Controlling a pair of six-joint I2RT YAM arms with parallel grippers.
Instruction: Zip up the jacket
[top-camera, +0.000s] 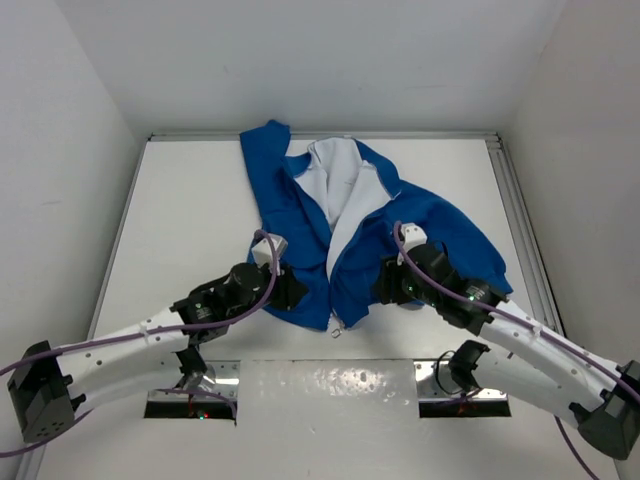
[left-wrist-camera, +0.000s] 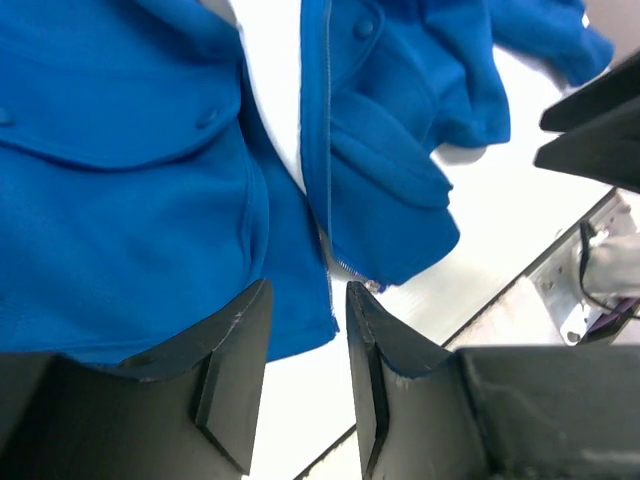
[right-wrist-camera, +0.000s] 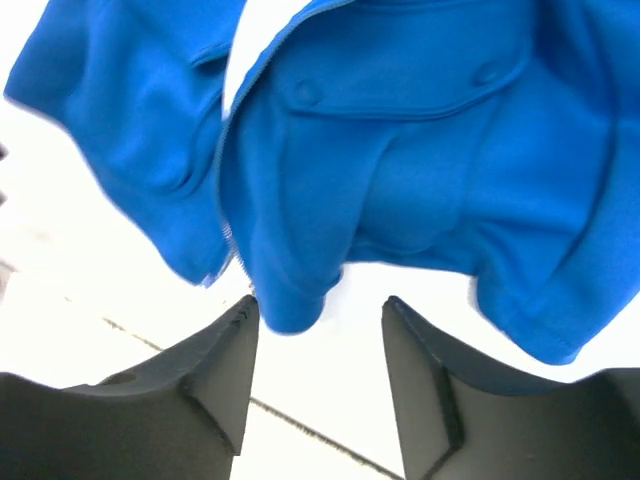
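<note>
Jacket (top-camera: 300, 210) is lying front-open on the table (top-camera: 180, 200), middle to far side, with its zipper edges meeting only at the near hem. Left gripper (left-wrist-camera: 305, 300) is spread at the near-left hem and right gripper (right-wrist-camera: 318, 312) is spread at the near-right hem corner. Neither one's pinching anything. White tabletop shows out on both sides.

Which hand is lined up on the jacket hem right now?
The left hand: in its wrist view the jacket hem fills the top of its finger gap. The right hand shows mostly bare table in its gap.
</note>
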